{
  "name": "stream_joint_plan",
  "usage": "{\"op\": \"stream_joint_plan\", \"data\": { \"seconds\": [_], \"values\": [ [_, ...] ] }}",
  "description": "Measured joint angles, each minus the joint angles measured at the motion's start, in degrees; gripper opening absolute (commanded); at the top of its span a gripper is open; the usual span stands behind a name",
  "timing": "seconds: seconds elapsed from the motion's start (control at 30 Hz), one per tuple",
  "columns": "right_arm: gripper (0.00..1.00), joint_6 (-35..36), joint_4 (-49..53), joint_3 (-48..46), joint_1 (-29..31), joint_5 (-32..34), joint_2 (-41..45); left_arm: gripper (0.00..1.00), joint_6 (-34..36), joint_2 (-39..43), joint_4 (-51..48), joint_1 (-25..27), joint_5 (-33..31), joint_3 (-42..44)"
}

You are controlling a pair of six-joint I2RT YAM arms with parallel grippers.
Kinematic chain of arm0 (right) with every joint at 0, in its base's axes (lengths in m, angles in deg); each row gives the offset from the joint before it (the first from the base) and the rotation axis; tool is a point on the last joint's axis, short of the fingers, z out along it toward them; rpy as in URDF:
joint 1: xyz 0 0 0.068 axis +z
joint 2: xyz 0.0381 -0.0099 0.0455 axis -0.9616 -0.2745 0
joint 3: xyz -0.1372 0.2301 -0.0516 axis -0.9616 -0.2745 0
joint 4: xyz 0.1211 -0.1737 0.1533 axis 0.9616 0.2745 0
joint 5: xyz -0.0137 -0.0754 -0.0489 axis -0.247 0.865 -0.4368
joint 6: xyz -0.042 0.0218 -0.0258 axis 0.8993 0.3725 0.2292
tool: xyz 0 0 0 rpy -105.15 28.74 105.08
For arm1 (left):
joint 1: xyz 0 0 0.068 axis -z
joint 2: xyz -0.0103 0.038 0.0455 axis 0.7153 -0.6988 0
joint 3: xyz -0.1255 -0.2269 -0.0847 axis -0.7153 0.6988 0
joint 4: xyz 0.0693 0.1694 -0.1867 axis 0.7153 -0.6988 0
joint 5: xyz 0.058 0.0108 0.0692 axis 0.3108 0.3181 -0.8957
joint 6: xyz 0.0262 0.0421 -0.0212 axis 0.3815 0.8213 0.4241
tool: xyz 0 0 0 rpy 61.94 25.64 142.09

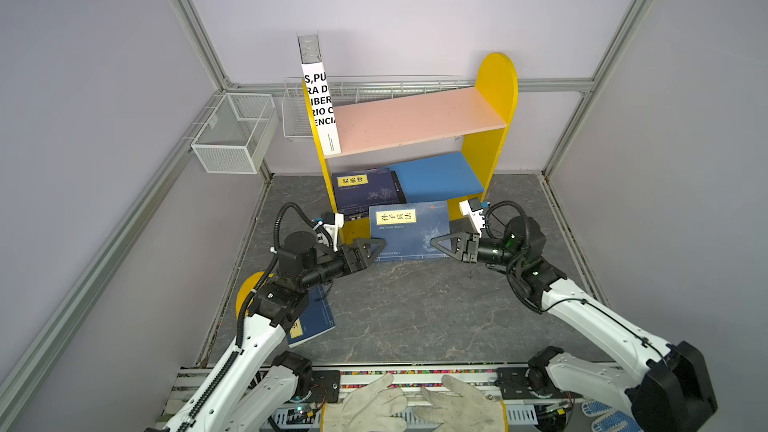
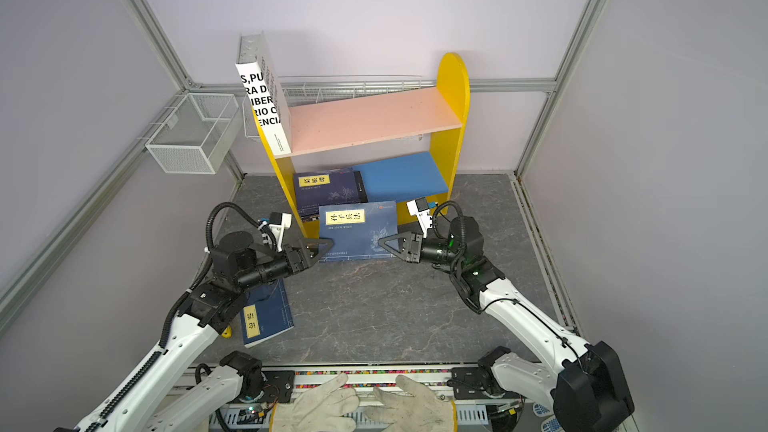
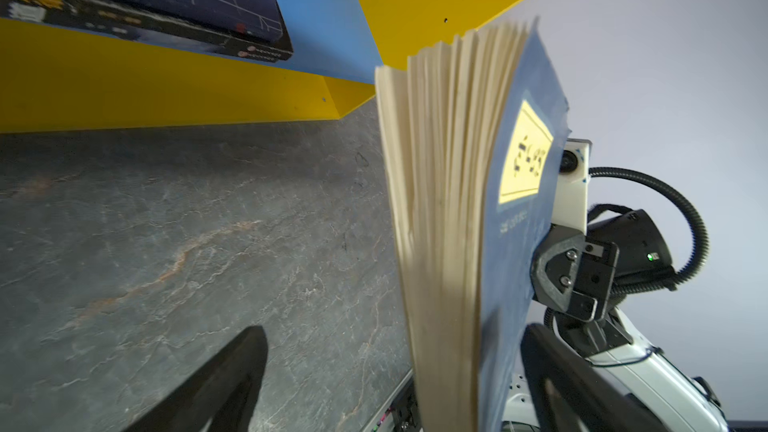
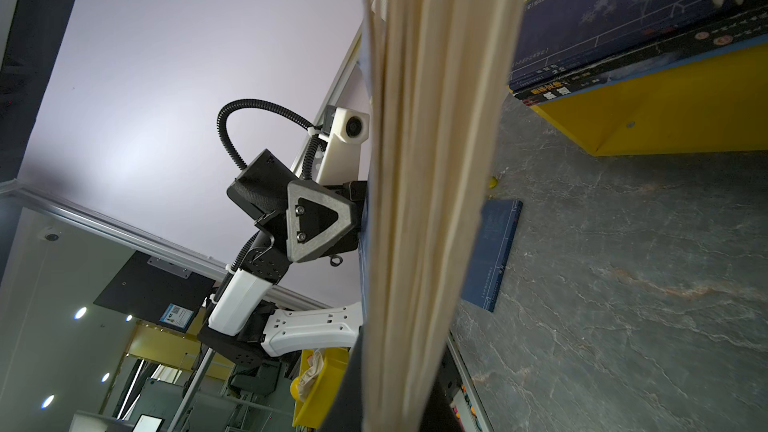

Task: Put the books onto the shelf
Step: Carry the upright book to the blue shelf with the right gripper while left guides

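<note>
Navy book (image 1: pixel 409 228) hangs lengthwise between both arms, just in front of the blue lower board (image 1: pixel 440 176) of the shelf (image 1: pixel 496 118); right end effector (image 1: pixel 435 242) pinches its right edge, left end effector (image 1: pixel 369 249) spread around its left edge

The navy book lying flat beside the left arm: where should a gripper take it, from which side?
Probably the bare edge facing the table's middle, low from there: the navy book lies flat, so only an edge fits the jaws, and the left arm overhangs its other side.
</note>
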Motion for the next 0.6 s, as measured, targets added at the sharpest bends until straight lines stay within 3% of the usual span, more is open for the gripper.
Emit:
{"op": "stream_joint_plan", "data": {
  "seconds": [0.2,0.4,0.43,0.53,0.6],
  "values": [
    [0.11,-2.1,-4.9,0.5,0.0,-0.9,-4.0,0.44,-7.3,-1.3,13.1,0.0,4.9,2.7],
    [0.13,-3.4,-8.2,2.2,-0.2,-2.1,-7.6,0.03,-9.2,-2.8,16.6,-0.4,5.0,2.8],
    [0.16,-3.1,-7.7,2.9,-0.3,-2.3,-8.0,0.00,-9.1,-2.7,16.6,-0.5,4.8,2.6],
    [0.39,-2.2,-6.9,5.4,-0.3,-2.3,-9.7,0.00,-8.4,-2.1,16.4,-0.5,3.4,1.7],
    [0.47,-2.1,-6.9,6.8,-0.3,-2.3,-10.9,0.00,-7.5,-1.7,15.4,-0.5,2.6,0.6]
  ]
}}
